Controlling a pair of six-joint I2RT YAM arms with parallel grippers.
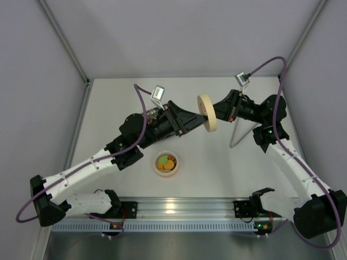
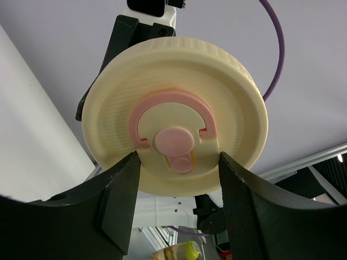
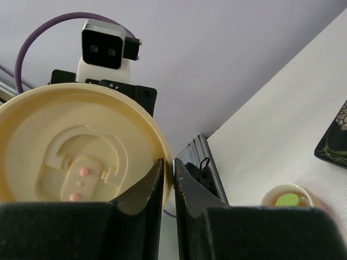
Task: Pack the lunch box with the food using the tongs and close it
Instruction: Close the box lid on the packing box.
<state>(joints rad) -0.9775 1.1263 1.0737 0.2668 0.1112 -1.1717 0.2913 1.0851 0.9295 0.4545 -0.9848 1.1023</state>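
The cream lid (image 1: 207, 111) of the lunch box stands on edge in the air between both arms. My left gripper (image 1: 200, 117) is shut on it, its fingers pressed on opposite sides of the raised middle of the disc (image 2: 173, 116), whose pink mark faces the left wrist camera. My right gripper (image 3: 168, 169) straddles the lid's rim (image 3: 161, 162) with its jaws a sliver apart, open. The lunch box (image 1: 157, 169) sits on the table below, holding orange and green food (image 1: 167, 161). The tongs (image 1: 238, 132) lie on the table under the right arm.
A black floral plate (image 3: 335, 142) lies beside the lunch box (image 3: 271, 197), mostly hidden by the left arm in the top view. Grey walls enclose the table on three sides. An aluminium rail (image 1: 184, 207) carrying both arm bases runs along the near edge.
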